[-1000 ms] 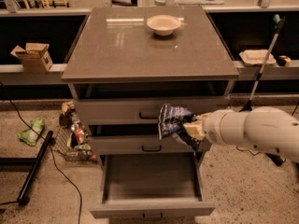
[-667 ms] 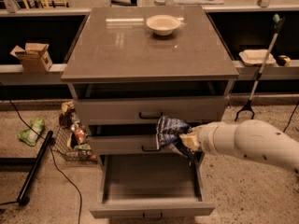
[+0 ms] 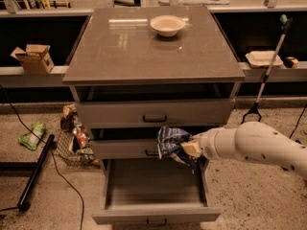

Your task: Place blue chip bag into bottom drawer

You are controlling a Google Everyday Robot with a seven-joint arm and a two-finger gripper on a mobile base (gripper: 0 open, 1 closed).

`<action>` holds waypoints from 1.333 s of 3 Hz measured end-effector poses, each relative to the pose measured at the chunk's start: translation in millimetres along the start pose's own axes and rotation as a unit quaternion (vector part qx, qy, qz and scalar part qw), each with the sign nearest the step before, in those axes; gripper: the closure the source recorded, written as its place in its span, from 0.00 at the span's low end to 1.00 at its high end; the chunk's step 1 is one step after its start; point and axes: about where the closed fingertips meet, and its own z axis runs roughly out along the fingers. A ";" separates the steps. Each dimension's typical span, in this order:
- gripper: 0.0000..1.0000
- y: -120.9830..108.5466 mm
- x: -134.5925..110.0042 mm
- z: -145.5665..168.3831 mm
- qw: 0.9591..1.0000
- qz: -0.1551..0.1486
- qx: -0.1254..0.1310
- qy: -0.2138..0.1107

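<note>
Reading from the cabinet's (image 3: pixel 134 51) left: a cardboard box (image 3: pixel 33 57) sits on the ledge behind it, a green packet (image 3: pixel 31 134) lies on the floor, and a wire basket (image 3: pixel 72 145) of snack packets stands against its left flank. None of these belongs to the task.

On the cabinet's top, toward the back, rests a cream bowl (image 3: pixel 167 25), also outside the task. At the cabinet's base the bottom drawer (image 3: pixel 153 186) is pulled well out, so its grey tray is open from above and ready to receive.

The blue chip bag (image 3: pixel 170 143) hangs in the air before the cabinet's middle drawer front, over the rear right part of the open tray and clear of it. The gripper (image 3: pixel 192 149), just right of the bag near the cabinet's right front corner, is clenched on the bag's right edge, so the crumpled bulk trails leftward over the tray.

The white arm (image 3: pixel 259 145) reaches in from the cabinet's right, which keeps the drawer's front unobstructed. The placing step appears under way but not finished. Lowering the bag further into the tray before letting go would likely keep it off the drawer's right wall.

Right of the cabinet, a grabber stick (image 3: pixel 268 71) leans at the ledge beside a shallow tray (image 3: pixel 263 58).
</note>
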 end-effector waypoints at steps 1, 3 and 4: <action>1.00 2.4 14.5 28.6 1.000 -0.009 -0.027 0.012; 1.00 21.2 79.3 123.4 0.991 0.007 -0.117 0.061; 1.00 21.2 79.3 123.5 0.991 0.007 -0.117 0.061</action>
